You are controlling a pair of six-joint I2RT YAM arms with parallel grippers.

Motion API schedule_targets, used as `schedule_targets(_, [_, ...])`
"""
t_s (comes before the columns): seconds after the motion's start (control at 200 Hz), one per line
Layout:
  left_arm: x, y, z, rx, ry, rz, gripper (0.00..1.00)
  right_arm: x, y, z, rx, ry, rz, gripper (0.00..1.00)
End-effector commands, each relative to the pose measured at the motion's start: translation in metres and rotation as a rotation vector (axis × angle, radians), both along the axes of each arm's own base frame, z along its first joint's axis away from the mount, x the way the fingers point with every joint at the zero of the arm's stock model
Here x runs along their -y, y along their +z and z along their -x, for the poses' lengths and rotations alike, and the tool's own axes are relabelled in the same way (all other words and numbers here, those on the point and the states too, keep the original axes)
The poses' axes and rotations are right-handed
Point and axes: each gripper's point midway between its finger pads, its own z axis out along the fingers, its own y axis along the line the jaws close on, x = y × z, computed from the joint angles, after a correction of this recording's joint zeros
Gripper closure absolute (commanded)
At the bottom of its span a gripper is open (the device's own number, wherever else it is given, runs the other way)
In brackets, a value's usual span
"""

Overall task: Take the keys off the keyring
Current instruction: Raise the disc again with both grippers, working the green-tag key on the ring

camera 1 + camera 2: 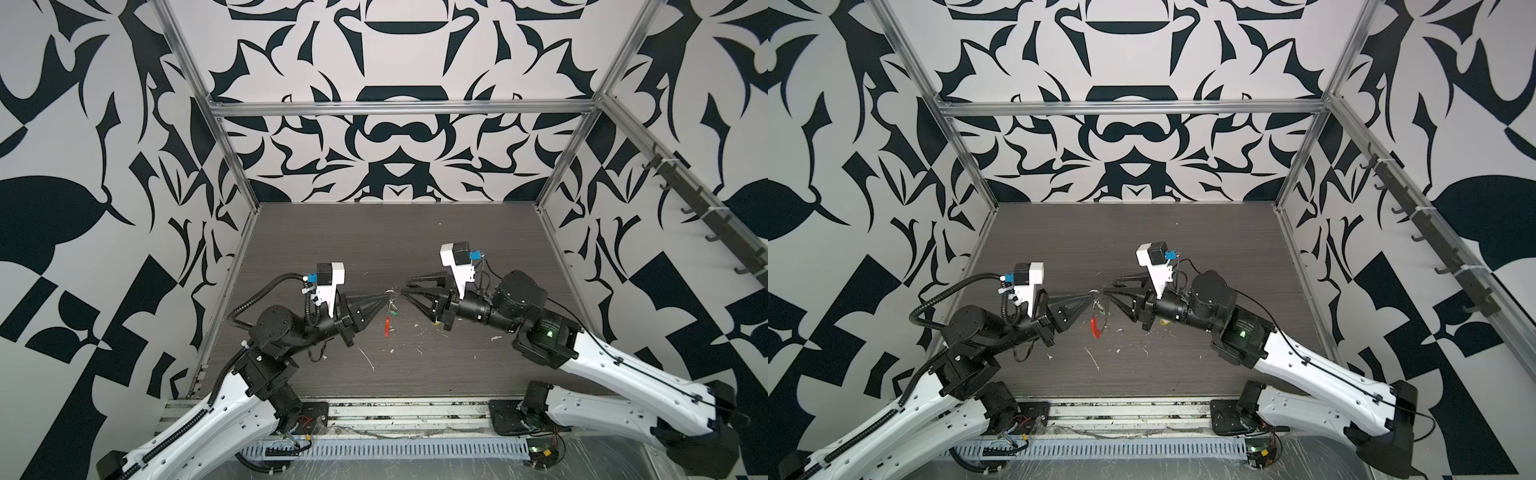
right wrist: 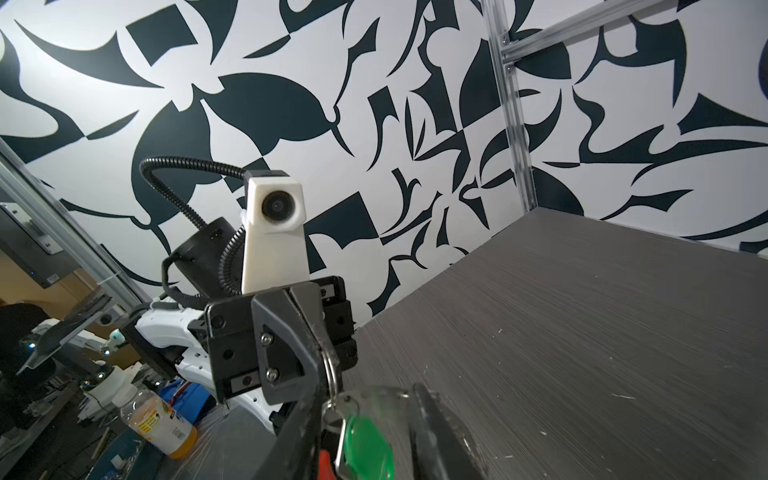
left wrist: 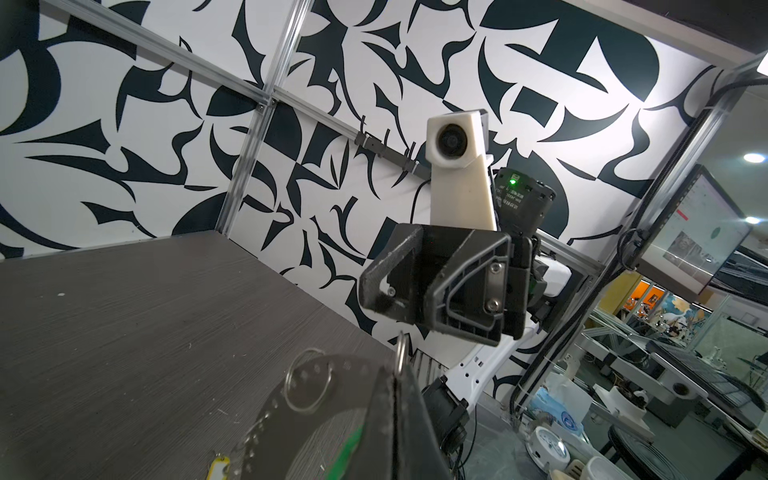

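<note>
In both top views the keyring hangs above the dark table, and my left gripper is shut on its silver wire. Below it dangle the green key and the red sleeve. The left wrist view shows the wire pinched edge-on, the perforated arc, and the yellow key low down. My right gripper faces the left one, open. The green key hangs blurred between its fingers, not pinched.
White scraps litter the table's front half. Aluminium posts and patterned walls enclose three sides. A hook rail runs along the right wall. Both arm bases stand at the front edge.
</note>
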Motion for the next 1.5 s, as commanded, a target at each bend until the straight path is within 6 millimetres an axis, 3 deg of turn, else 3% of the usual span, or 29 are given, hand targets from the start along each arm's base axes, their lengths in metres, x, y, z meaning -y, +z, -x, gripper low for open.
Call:
schedule_targets(0.0, [-0.006, 0.013, 0.003, 0.032, 0.012, 0.058, 1.00, 0.002, 0.033, 0.005, 0.036, 0.011, -0.120, 0.62])
schedule_targets(0.41, [-0.011, 0.014, 0.001, 0.035, 0.038, 0.070, 1.00, -0.017, 0.025, 0.008, -0.020, 0.053, -0.138, 0.65])
schedule_targets(0.805, [-0.012, 0.014, 0.000, 0.036, 0.047, 0.069, 1.00, -0.021, 0.021, 0.007, -0.028, 0.047, -0.128, 0.82])
schedule_targets(1.06, [-0.017, 0.016, 0.002, 0.052, 0.065, 0.072, 1.00, -0.015, 0.016, 0.007, -0.018, 0.024, -0.104, 0.67])
schedule_targets(1.345, [-0.022, 0.018, 0.004, 0.066, 0.077, 0.074, 1.00, -0.019, -0.013, 0.025, 0.062, 0.085, 0.016, 0.56])
schedule_targets(1.495, [-0.022, 0.021, 0.005, 0.071, 0.077, 0.081, 1.00, -0.022, -0.022, 0.027, 0.078, 0.078, 0.051, 0.55])
